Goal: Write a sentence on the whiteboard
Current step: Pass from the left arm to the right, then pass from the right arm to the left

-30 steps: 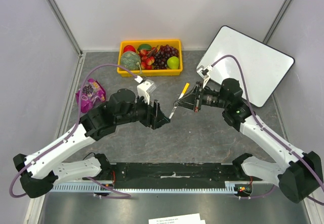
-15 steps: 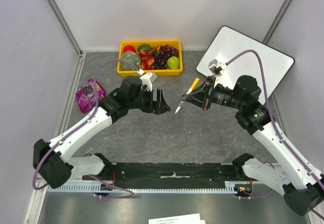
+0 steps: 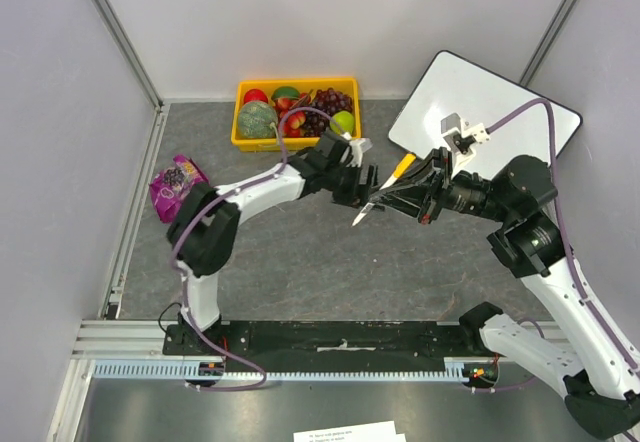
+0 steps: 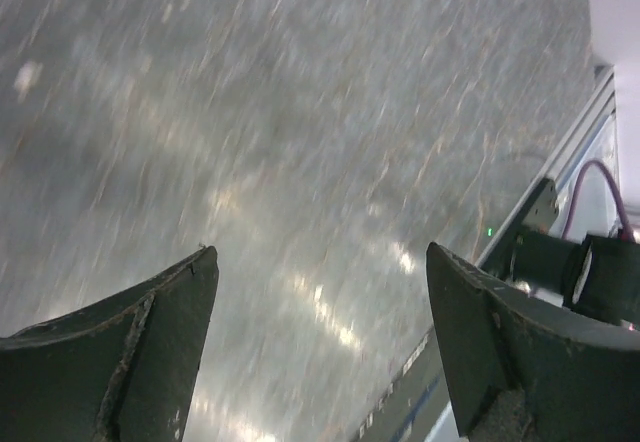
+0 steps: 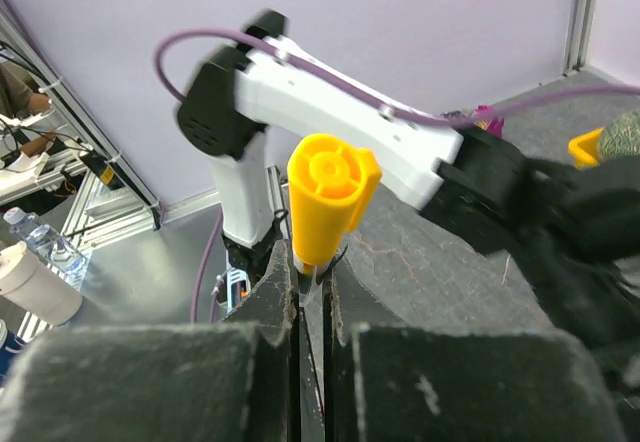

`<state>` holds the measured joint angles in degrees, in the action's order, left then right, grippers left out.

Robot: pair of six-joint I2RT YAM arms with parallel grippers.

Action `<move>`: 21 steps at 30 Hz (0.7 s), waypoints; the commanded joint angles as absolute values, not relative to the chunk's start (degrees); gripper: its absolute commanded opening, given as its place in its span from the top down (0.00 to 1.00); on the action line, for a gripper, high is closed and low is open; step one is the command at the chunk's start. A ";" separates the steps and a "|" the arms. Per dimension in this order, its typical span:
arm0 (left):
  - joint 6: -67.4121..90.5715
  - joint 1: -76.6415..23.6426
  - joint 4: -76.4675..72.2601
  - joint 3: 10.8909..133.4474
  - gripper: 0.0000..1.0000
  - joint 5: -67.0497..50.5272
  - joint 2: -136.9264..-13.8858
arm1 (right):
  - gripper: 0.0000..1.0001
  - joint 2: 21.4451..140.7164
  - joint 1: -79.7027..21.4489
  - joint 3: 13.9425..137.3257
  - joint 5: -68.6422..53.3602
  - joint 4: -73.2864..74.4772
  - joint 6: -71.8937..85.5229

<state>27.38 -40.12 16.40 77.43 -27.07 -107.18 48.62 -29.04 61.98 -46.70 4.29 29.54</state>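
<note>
My right claw (image 3: 390, 196) is clenched on a yellow-capped marker (image 3: 401, 169), pinching it just below the cap so that it slants out past the fingertips. The whiteboard (image 3: 500, 122) lies just behind that claw, turned at an angle on the table (image 3: 300, 262). My left claw (image 3: 358, 182) is released, jaws spread wide (its wrist view is blurred and shows only grey tabletop between them), and it hangs low over the table, well below the marker and the right claw.
</note>
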 commanded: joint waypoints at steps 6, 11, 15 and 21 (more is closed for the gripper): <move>26.72 -48.42 23.28 115.53 0.11 -26.46 -134.35 | 1.00 46.58 -29.00 67.32 -44.83 2.64 32.52; 28.03 -50.45 25.84 130.50 0.13 -21.28 -144.48 | 1.00 46.93 -28.92 67.24 -44.21 2.72 32.43; 30.14 -50.54 20.93 132.63 0.14 -19.25 -147.21 | 1.00 47.20 -28.92 66.88 -43.77 2.99 31.99; 30.68 -50.36 16.18 131.33 0.15 -21.97 -145.92 | 1.00 48.34 -28.92 67.67 -41.75 6.49 28.58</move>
<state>29.23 -50.89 20.82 130.67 -21.39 -148.03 47.59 -29.04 65.32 -43.70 4.19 31.11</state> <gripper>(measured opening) 0.849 0.049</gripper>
